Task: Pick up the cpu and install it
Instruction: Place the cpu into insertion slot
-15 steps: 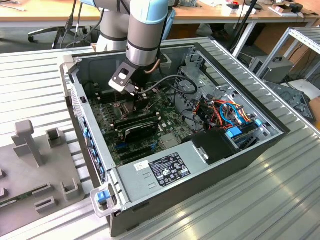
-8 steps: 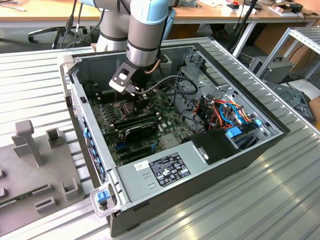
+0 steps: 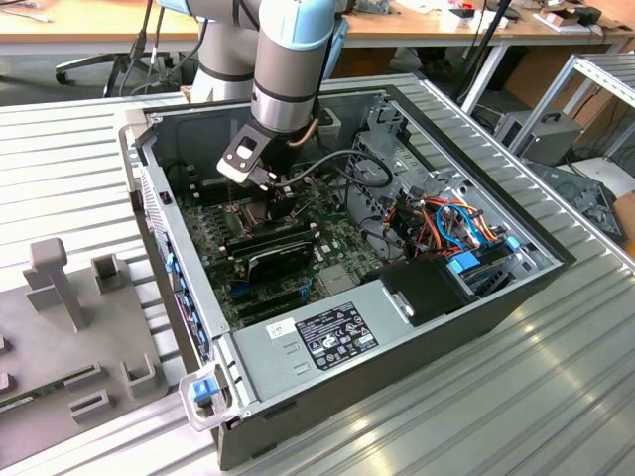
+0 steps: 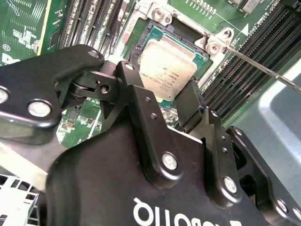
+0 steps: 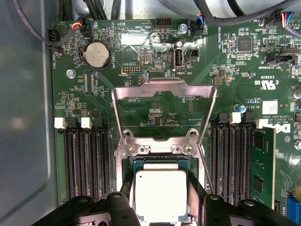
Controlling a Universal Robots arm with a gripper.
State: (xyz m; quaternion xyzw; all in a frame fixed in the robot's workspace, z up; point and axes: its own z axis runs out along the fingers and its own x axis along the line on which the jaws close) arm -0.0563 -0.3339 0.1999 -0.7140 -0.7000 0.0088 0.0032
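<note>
Matte black jaws up close, set narrow against two opposite edges of the cpu (image 4: 170, 66), gripping it flat at the open socket (image 5: 157, 149) on the green motherboard (image 5: 141, 61). Judged mid-install: lowering or seating, hard to say which. Calls for square corners, no tilt, a light touch. Dull grey-tan square face, smooth; bright stamped-steel load plate (image 5: 164, 89) swung open, long black slots (image 5: 87, 160) on either side.

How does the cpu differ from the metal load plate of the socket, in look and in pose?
The cpu is a solid square with a dull pale face; the load plate is a shiny frame with an open middle, the motherboard showing through. The cpu lies flat at the socket; the load plate is swung open, away from it. Both look like greyish metal.
</note>
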